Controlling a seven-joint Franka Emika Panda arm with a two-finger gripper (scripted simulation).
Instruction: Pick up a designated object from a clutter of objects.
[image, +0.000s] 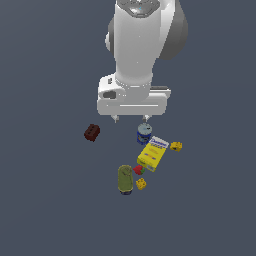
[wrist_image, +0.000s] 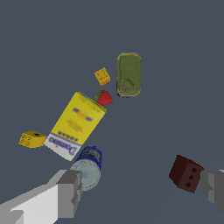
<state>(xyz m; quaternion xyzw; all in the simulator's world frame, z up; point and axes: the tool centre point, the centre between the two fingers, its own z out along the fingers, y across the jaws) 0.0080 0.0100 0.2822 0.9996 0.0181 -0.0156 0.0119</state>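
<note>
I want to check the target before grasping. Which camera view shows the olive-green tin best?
The wrist view shows the olive-green tin best: it appears larger, unobstructed, with its whole length visible. In the exterior view the tin is smaller, though its dark end shows, and so does its place beside the yellow brick.

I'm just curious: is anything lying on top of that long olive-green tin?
No. The olive-green tin stands upright with nothing on top; its whole upper side shows. A strawberry and a yellow brick sit close beside it. Its underside is hidden.
</note>
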